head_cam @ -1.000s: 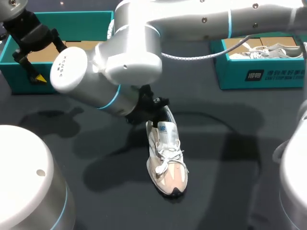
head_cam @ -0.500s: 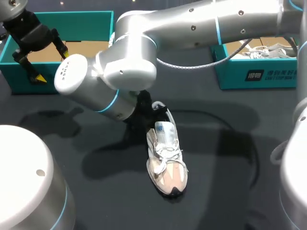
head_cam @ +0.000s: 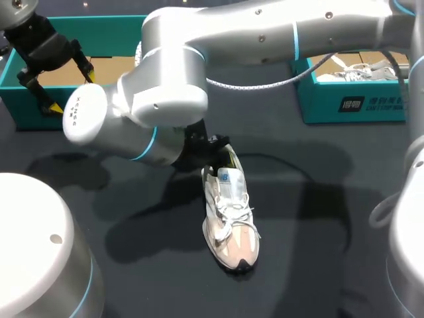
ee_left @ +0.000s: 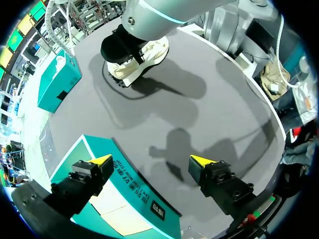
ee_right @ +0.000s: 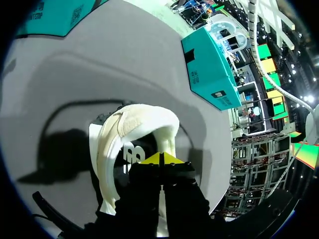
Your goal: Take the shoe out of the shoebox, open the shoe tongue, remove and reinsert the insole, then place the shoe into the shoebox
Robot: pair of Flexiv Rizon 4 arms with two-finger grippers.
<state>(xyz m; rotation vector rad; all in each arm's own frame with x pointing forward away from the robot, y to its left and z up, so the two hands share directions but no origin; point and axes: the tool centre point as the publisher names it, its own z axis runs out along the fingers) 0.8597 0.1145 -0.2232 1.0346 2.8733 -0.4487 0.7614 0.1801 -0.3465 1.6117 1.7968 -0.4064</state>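
My right arm comes in from the right and crosses past the middle of the table [head_cam: 318, 218] to the shoe [head_cam: 230, 218], which stands upright on its sole on the bare table between the two boxes, heel towards my arm. My right end effector [ee_right: 160, 158] is down at the shoe's opening, just inside the padded heel collar, with its yellow tips pressed together. Whether anything thin is pinched between them, I cannot tell. My left end effector [ee_left: 151, 160] hangs over the near wall of the teal shoebox [head_cam: 112, 30], well apart from the shoe. Its fingers are wide apart and hold nothing. A second shoebox [head_cam: 358, 99] at the right carries another shoe [head_cam: 361, 69].
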